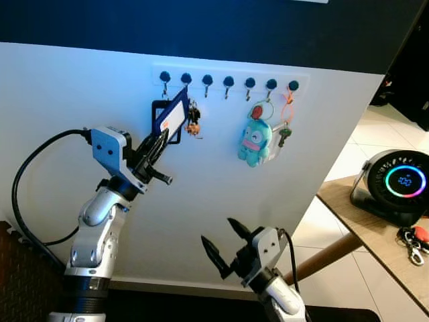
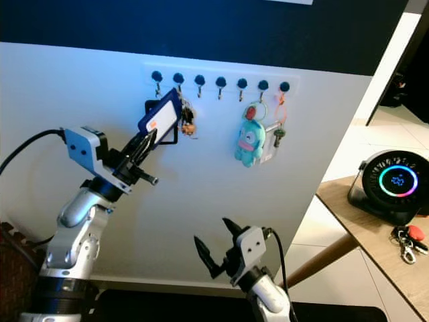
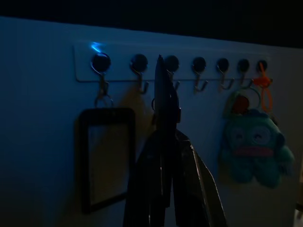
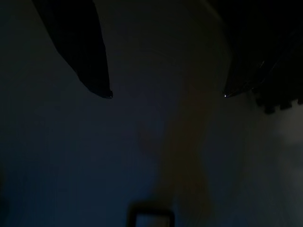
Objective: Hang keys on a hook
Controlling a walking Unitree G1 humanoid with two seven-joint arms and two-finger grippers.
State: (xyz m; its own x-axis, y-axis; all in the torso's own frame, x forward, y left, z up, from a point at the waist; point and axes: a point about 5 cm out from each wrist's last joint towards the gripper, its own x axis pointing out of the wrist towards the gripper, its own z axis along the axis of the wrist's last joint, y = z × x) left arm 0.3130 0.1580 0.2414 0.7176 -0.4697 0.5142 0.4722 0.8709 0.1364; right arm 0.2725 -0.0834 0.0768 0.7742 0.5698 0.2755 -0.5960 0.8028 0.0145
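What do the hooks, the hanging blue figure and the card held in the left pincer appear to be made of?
Hooks: likely metal, thin and shiny under dark round caps. Blue figure: soft plush or rubbery plastic, matte and rounded; unclear which. Card in the left pincer: probably rigid plastic, flat and glossy.

Left arm raised, left tool pinched closed, right arm low, right tool fingers spread

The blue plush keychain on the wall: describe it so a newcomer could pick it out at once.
Start at the white hook rail with its row of dark round knobs, high on the white wall. Toward the rail's right end hangs the blue plush keychain, a teal cartoon creature with a pink mouth. Its neighbours are flat or thin: the orange-looped keys beside it and the black badge frame far left.
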